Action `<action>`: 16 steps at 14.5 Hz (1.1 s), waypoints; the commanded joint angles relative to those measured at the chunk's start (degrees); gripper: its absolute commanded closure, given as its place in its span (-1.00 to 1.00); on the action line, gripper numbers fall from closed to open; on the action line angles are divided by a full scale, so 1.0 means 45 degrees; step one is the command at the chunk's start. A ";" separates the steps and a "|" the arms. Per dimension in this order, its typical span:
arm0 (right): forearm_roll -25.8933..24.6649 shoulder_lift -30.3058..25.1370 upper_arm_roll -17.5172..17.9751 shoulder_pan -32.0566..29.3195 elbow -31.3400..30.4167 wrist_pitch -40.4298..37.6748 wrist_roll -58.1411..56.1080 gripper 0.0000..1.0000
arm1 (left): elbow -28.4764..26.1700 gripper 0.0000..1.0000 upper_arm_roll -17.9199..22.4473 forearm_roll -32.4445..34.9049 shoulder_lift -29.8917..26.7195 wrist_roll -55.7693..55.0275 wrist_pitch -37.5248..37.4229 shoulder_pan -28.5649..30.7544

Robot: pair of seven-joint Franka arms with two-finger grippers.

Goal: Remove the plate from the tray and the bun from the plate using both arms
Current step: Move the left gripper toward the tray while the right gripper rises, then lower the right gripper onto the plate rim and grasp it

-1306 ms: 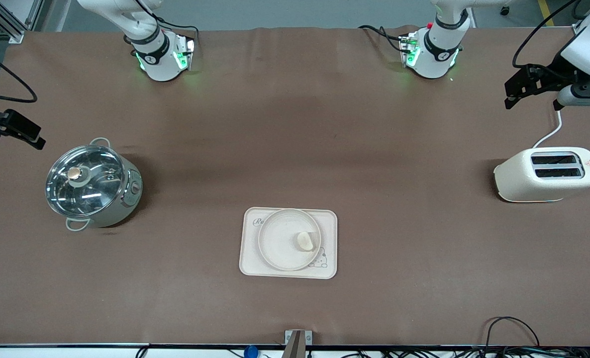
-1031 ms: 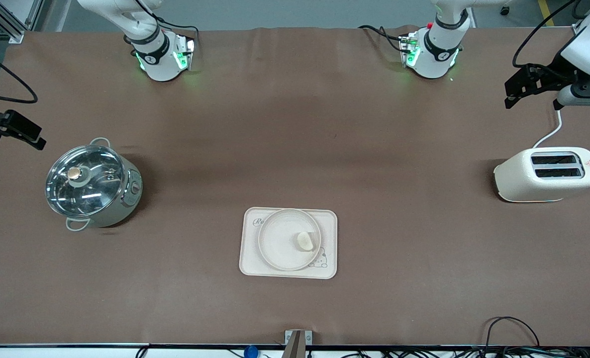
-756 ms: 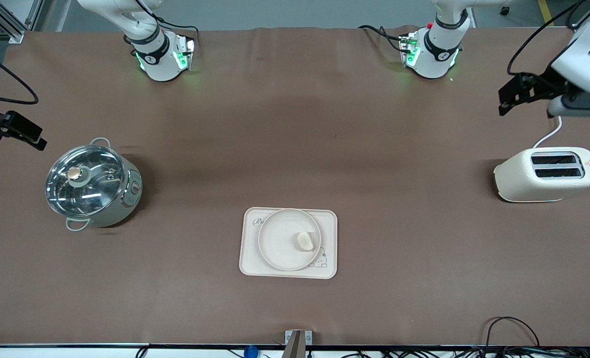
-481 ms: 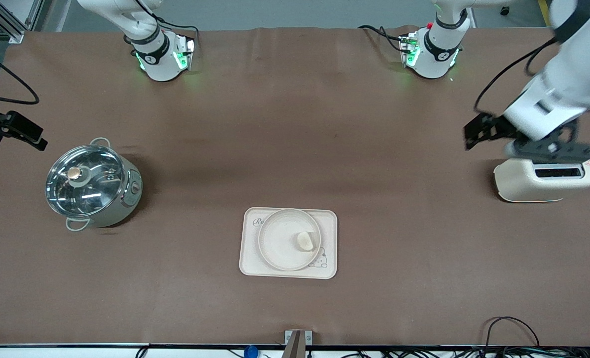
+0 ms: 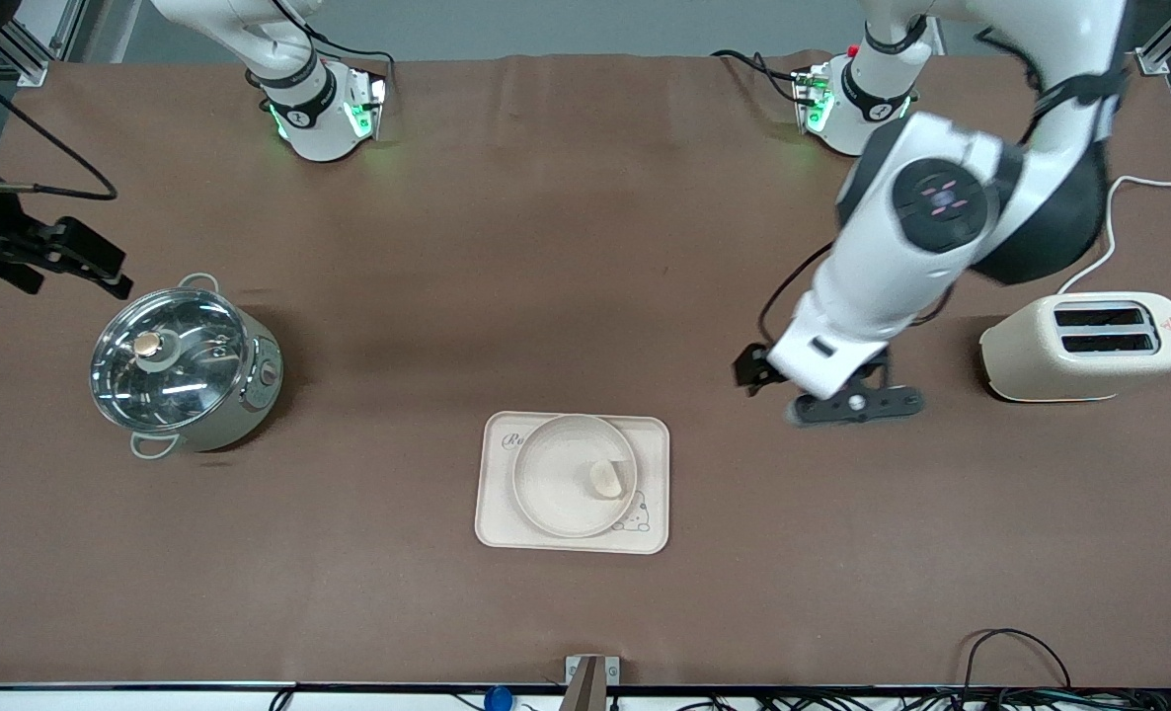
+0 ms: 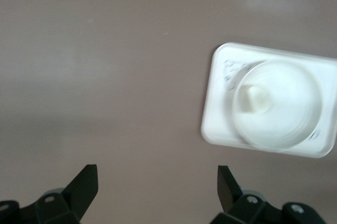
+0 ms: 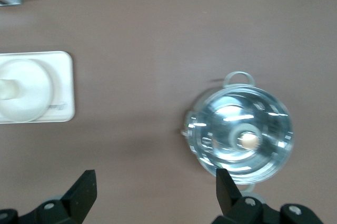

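The round cream plate (image 5: 553,472) lies on the rectangular cream tray (image 5: 651,440) near the table's middle. The small pale bun (image 5: 604,479) rests on the plate, toward the left arm's end. My left gripper (image 5: 847,405) hangs open and empty over bare table between the tray and the toaster. Its wrist view shows its open gripper (image 6: 157,182), the plate (image 6: 295,113), the bun (image 6: 255,99) and the tray (image 6: 218,129). My right gripper (image 5: 13,259) is open and empty at the right arm's end of the table, beside the pot; its wrist view shows its open gripper (image 7: 155,187), the plate (image 7: 26,95) and the tray (image 7: 62,109).
A steel pot with a glass lid (image 5: 181,365) stands toward the right arm's end; it also shows in the right wrist view (image 7: 239,137). A cream toaster (image 5: 1084,346) with its white cord stands toward the left arm's end. Cables lie along the table's front edge.
My left arm has swung in from the table's end by the toaster to over the table between toaster and tray. My right gripper has shifted slightly toward the pot. Plate and bun have not moved.
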 commanded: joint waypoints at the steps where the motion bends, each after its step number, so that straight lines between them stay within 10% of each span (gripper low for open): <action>1: 0.0963 0.0959 -0.0045 0.0225 -0.0138 0.0624 0.0099 -1.00 | 0.0842 -1.00 0.0095 0.0628 0.1208 -0.1115 0.0982 -0.0392; 16: 0.2119 0.6350 -0.0045 0.3796 -0.0119 0.7495 0.5465 -1.00 | 0.0744 -1.00 -0.0003 0.1588 0.1113 0.0309 0.0848 0.0838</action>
